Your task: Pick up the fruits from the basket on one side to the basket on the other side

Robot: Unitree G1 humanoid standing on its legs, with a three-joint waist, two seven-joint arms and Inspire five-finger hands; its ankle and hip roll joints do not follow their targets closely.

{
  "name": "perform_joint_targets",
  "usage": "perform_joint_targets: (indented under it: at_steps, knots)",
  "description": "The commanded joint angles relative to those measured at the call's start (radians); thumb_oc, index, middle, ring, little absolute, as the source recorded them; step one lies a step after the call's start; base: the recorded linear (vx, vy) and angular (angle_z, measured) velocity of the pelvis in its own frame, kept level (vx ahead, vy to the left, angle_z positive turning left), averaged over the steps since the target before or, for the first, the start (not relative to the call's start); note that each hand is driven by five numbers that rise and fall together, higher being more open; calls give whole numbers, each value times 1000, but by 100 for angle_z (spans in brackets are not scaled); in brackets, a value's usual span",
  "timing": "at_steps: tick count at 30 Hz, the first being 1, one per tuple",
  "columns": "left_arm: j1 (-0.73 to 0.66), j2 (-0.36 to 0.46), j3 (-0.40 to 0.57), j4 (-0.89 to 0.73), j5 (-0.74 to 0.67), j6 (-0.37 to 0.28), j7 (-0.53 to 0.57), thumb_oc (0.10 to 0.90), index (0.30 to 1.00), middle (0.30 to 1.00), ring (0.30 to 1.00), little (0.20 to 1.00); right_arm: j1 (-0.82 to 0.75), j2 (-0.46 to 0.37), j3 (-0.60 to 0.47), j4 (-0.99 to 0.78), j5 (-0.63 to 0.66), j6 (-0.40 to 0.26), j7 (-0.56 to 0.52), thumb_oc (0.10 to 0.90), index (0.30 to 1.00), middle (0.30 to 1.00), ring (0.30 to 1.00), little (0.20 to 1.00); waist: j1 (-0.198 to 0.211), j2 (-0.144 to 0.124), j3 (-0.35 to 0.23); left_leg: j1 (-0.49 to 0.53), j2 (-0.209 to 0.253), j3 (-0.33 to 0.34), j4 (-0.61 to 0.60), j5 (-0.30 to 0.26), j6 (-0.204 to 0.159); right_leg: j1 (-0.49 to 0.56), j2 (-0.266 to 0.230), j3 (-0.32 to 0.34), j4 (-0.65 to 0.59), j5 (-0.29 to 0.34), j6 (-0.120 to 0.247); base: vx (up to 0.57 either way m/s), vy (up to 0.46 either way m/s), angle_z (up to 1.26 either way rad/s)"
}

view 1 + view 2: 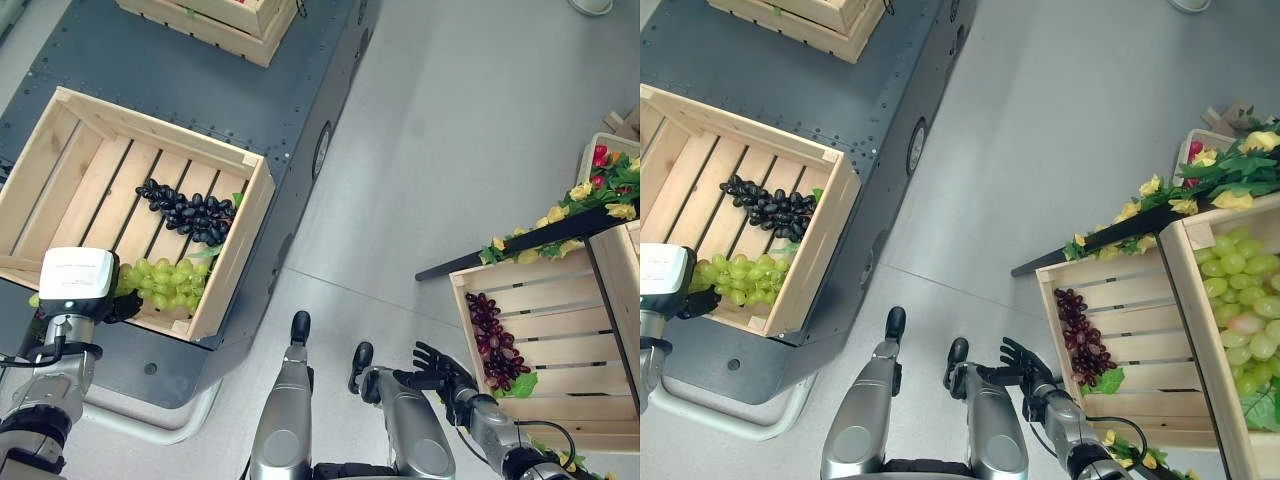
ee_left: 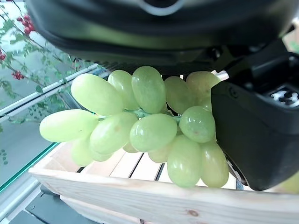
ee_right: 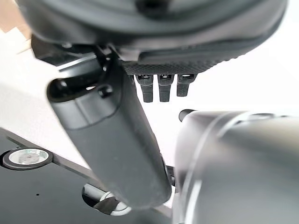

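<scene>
Gripping a bunch of green grapes with the left hand at the near end of the left crate.

Left wrist view: the dark fingers and palm are curled round the green bunch, which sits just above the crate's near wooden wall. A bunch of black grapes lies on the slats of the same crate, just beyond the green bunch and apart from it. The crate rests on a dark grey platform; a second wooden crate stands at its far end. Right hand is low beside the right crate, fingers spread and relaxed, holding nothing. A bunch of red grapes lies inside that crate near its left wall. Artificial yellow flowers run along its far edge. In the right eye view, a further crate holds more green grapes.
</scene>
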Motion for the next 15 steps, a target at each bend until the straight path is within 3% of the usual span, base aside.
perform_joint_targets:
  at_steps: [1,8,11,15]
  knots:
    - [10,38,151,-38,-12,36,119,400,300,300,300,300,85,-48,-34,-69,-5,-78,0,800,900,900,900,900,5,40,-49,-15,-98,17,85,-124,42,126,36,-44,-207,97,9,18,-41,2]
    - [116,66,228,-159,24,42,141,400,300,300,300,300,123,-72,-36,-276,33,-126,13,800,900,900,900,900,17,42,-113,40,-102,-9,9,-98,34,203,34,-52,-296,122,18,4,-42,1]
    - [172,87,266,-244,32,55,132,400,300,300,300,300,148,-91,-27,-468,30,-120,24,800,900,900,900,900,20,41,-141,66,-102,-23,-29,-83,29,237,34,-55,-334,136,22,20,-48,12]
    - [242,117,316,-317,48,37,138,400,300,300,300,300,171,-155,10,-718,38,-144,119,800,900,900,900,900,29,43,-206,106,-102,-45,-93,-58,25,271,29,-63,-378,156,33,43,-48,7]
